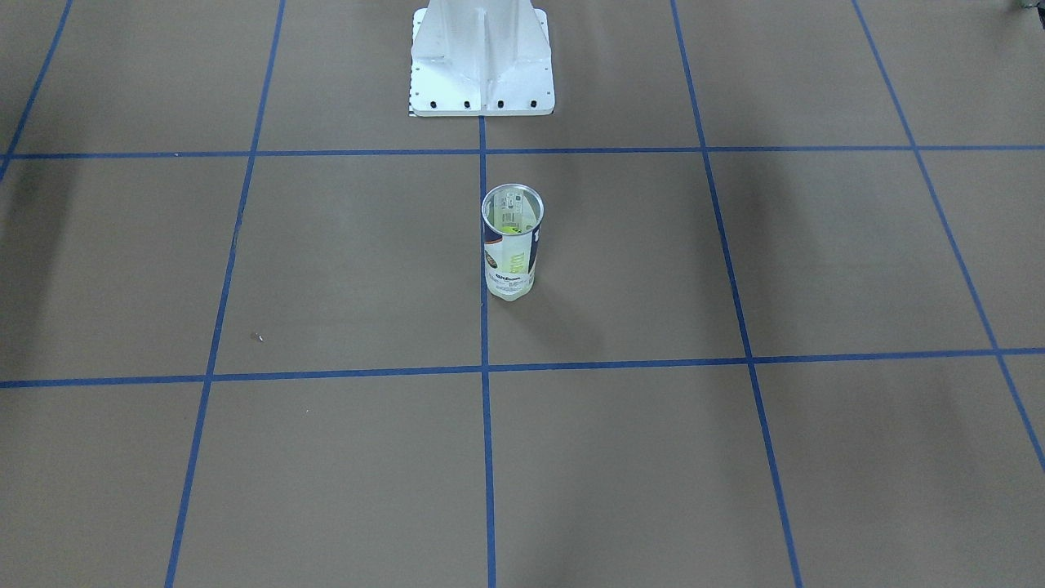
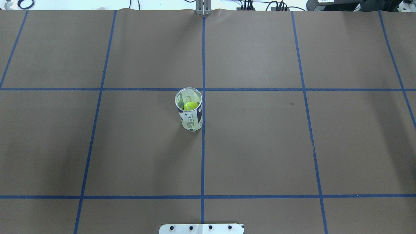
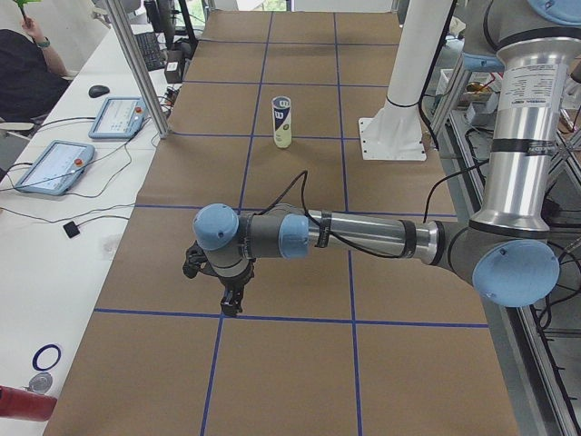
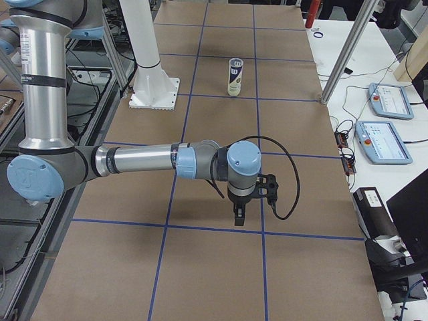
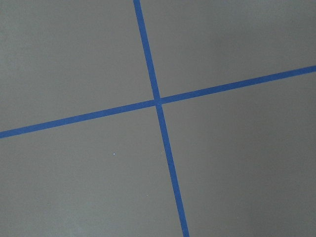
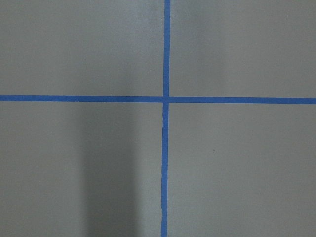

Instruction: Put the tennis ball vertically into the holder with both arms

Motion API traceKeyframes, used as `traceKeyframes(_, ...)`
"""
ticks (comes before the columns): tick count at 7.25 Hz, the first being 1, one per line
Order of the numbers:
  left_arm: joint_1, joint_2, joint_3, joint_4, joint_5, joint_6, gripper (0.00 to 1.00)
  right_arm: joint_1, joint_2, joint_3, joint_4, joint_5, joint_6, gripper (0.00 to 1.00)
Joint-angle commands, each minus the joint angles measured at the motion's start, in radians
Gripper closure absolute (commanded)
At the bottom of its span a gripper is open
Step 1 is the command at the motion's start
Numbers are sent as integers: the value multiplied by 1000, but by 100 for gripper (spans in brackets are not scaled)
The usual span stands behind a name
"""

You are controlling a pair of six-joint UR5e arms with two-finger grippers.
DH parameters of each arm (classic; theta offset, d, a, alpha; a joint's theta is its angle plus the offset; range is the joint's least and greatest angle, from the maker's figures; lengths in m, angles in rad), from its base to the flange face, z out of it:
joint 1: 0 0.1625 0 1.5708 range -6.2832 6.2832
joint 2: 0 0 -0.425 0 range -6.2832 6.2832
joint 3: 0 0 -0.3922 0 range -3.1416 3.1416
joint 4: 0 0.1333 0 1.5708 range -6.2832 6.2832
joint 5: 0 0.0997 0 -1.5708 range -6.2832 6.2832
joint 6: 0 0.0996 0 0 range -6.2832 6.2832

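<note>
I counted one holder (image 2: 190,113) on the table (image 2: 260,146). It stood upright near the middle, just on the left of the centre blue tape line (image 2: 203,156), a little way out from the white base (image 1: 482,73). Its top was open. One yellow-green tennis ball (image 2: 191,105) showed inside it, low in the tube. I could not tell if more balls lay under it.

There were two arms, both well apart from the holder. The left arm (image 3: 363,238) kept its upper part upright and its forearm level over the left end of the table. The wrist was bent so that the left gripper (image 3: 229,300) pointed straight down, high above a crossing of tape lines. The right arm (image 4: 140,160) had the same pose at the right end, with the right gripper (image 4: 239,217) pointing down. For both grippers I could not tell whether the fingers were apart or together.
</note>
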Motion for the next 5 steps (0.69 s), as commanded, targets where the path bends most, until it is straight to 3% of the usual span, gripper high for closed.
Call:
traceKeyframes(1, 0, 0, 0, 0, 0, -1, 0, 0, -1, -5, 2, 22, 0, 1)
traceKeyframes(5, 0, 0, 0, 0, 0, -2, 0, 0, 1, 1, 2, 21, -2, 1)
